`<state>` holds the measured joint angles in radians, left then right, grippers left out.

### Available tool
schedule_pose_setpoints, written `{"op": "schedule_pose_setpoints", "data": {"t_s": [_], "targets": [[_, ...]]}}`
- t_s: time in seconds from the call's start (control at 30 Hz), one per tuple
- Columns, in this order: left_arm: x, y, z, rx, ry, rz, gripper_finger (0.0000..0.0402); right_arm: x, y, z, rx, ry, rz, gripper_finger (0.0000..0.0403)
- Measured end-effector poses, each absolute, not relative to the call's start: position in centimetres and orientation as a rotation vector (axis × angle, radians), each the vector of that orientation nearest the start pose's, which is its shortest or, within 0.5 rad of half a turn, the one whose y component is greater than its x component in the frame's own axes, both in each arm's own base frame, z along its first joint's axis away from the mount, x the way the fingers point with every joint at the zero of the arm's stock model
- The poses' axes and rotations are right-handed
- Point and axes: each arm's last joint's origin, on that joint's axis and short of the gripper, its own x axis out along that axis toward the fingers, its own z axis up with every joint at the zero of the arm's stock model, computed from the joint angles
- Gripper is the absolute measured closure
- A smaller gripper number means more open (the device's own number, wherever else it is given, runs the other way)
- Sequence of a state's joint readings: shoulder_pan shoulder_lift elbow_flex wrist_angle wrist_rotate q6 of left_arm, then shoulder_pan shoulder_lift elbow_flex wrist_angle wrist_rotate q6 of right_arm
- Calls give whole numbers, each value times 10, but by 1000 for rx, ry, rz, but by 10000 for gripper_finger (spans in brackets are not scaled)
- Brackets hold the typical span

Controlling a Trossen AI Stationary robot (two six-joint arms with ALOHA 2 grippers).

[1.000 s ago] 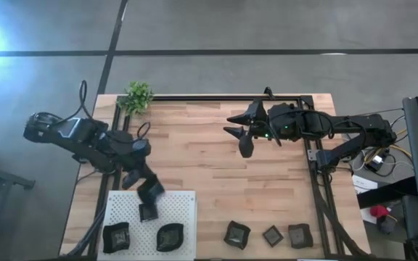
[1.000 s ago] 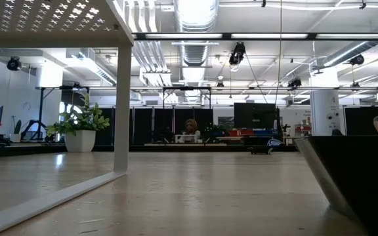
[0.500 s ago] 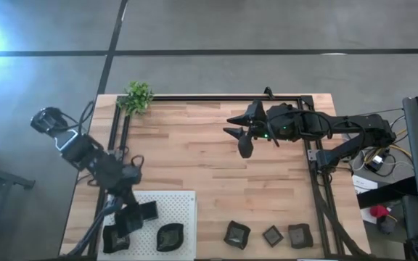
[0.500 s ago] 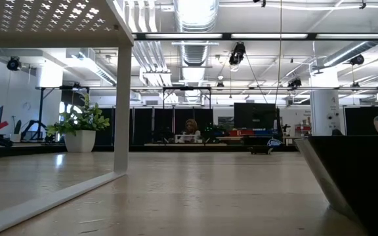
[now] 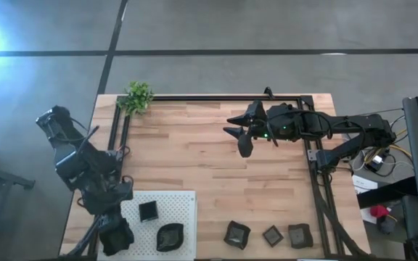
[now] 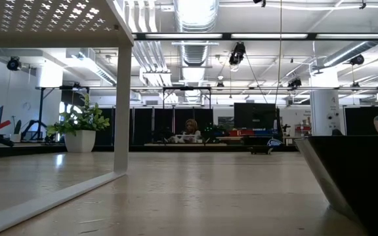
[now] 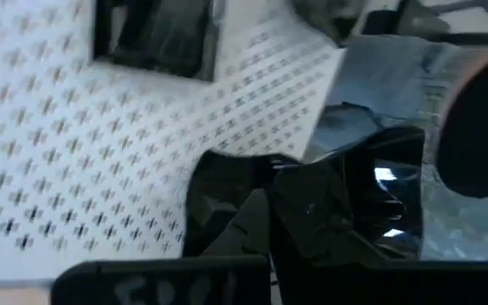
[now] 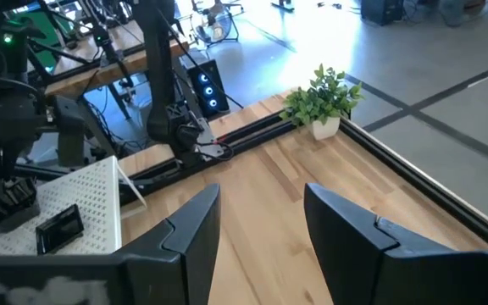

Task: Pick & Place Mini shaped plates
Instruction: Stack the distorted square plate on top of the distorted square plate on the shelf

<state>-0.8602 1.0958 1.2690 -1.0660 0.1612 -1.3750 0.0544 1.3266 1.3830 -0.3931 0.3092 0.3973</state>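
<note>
The white perforated board (image 5: 173, 210) lies at the table's (image 5: 194, 145) near left corner, and everything here is placed against it. The left gripper (image 5: 116, 235) hangs over the board's near left corner, its fingers pressed together, right above a dark glossy plate (image 7: 312, 212) that fills the left wrist view beneath the fingers; whether the fingers actually pinch this plate cannot be told. In the high view that plate is mostly hidden under the gripper. A small square plate (image 5: 149, 212) sits on the board's middle, just beside the left gripper and apart from it; a wavy-edged plate (image 5: 170, 237) rests at the board's near edge, next to the gripper on its other side. Off the board, along the table's near edge, three more mini plates stand in a row: a wavy one (image 5: 236, 234) nearest the board, then a small square one (image 5: 272, 235), then a rounded one (image 5: 300, 235), all well apart from both grippers. The right gripper (image 5: 239, 138) hovers over the bare wood far from the board, toward the table's far side, its fingers (image 8: 189, 224) partly open with nothing between them; a small green plant (image 5: 137, 96) stands at the far corner beyond the board.
</note>
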Motion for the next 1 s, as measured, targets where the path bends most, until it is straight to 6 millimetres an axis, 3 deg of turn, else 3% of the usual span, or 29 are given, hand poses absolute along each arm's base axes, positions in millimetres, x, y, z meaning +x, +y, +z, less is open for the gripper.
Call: {"op": "schedule_pose_setpoints", "data": {"t_s": [0.2,0.77,1.0], "targets": [[115,-148,354,-806,1402,-88,401,287,7,402,329,277,-314,235],[122,-162,342,-468,1390,-301,401,287,7,402,324,278,-312,242],[127,-168,336,-427,1407,-304,401,288,7,402,326,279,-311,248]]}}
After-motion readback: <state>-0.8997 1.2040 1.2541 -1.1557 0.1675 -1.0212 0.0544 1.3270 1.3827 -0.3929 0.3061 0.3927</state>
